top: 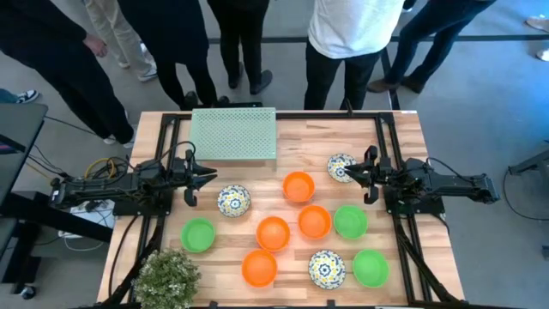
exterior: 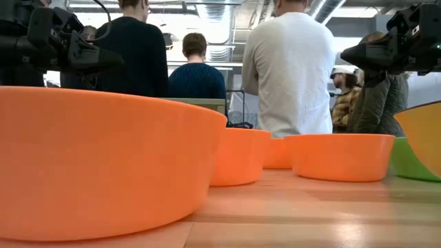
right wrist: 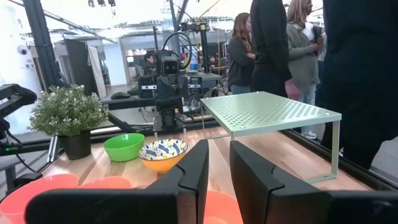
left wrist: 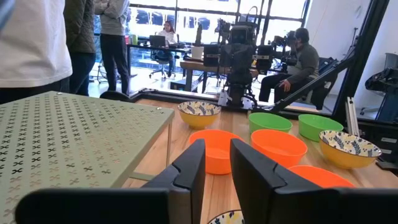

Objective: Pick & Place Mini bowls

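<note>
Mini bowls stand upright on their bases on the wooden table [top: 403,129]. Three are white floral bowls [top: 233,200] [top: 340,166] [top: 327,268]. Several are orange [top: 298,186] [top: 273,233]. Three are green [top: 198,234] [top: 350,221] [top: 371,267]. My left gripper [top: 210,177] [left wrist: 217,146] hovers level at the table's left, open by a narrow gap, holding nothing. It is just left of a floral bowl. My right gripper [top: 350,174] [right wrist: 219,146] hovers level at the right, next to the far floral bowl. It is also narrowly open and holds nothing.
A pale green perforated shelf [top: 233,135] stands on thin legs at the far middle. A leafy potted plant [top: 167,276] sits at the near left corner. Black frame rails [top: 163,137] run along both sides. Several people [top: 352,34] stand beyond the far edge.
</note>
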`<action>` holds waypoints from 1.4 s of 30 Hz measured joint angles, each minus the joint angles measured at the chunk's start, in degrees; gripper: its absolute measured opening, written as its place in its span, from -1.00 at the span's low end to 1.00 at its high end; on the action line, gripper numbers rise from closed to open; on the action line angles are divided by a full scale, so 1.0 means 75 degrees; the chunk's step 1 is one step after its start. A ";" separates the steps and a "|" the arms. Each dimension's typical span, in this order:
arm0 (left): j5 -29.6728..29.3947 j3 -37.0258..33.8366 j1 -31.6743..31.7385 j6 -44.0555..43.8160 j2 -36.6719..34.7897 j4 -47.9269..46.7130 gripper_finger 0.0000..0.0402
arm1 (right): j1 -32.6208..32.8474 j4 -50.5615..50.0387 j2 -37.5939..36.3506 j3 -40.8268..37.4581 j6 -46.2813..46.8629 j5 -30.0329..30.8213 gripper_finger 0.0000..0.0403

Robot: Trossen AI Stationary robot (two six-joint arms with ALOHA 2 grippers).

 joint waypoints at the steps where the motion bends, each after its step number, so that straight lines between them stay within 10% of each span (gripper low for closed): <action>1: 0.0000 0.0000 -0.0001 0.0000 0.0000 0.0000 -0.62 | 0.0000 0.0000 0.0000 0.0000 0.0000 -0.0001 -0.70; 42: 0.0000 0.0000 0.0000 -0.0903 0.0003 0.0264 -0.62 | 0.0006 0.0091 -0.0002 0.0000 -0.0403 0.0001 -0.70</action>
